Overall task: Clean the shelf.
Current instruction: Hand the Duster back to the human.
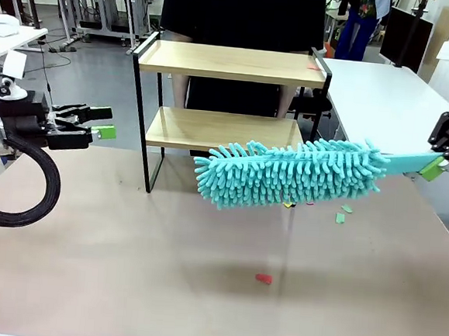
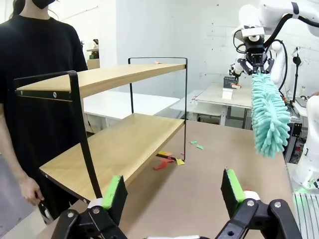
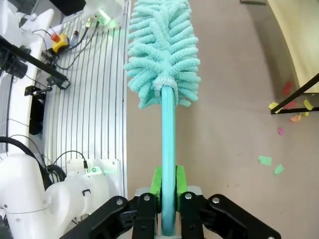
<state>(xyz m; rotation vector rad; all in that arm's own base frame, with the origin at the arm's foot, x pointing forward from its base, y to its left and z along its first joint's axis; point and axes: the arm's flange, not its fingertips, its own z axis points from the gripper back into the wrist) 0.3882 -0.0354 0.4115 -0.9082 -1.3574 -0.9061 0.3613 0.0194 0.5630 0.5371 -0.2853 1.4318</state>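
A: What's hard to make out here?

B: The person (image 1: pixel 243 29) behind the shelf (image 1: pixel 231 63) is cut off at the top of the front view. The right gripper (image 1: pixel 435 165) sits at the right edge, partly cropped. The lower board's near right part is hidden by the teal microfibre duster (image 1: pixel 290 173).

A: And the setting?

B: A beige tabletop (image 1: pixel 199 290) in a lab room with white tables and grey floor behind. The shelf stands at the table's far middle, two wooden boards in a black frame.

A: Counts?

B: One duster, one shelf, and several small paper scraps: a red one (image 1: pixel 263 278) near the middle, green ones (image 1: pixel 343 214) to the right, more by the shelf's foot.

A: The grippers?

B: The right one is clamped on the duster's handle (image 3: pixel 168 149); the head hangs in the air before the lower board. The left gripper (image 1: pixel 100 123) hovers at the left, jaws wide apart, holding nothing.
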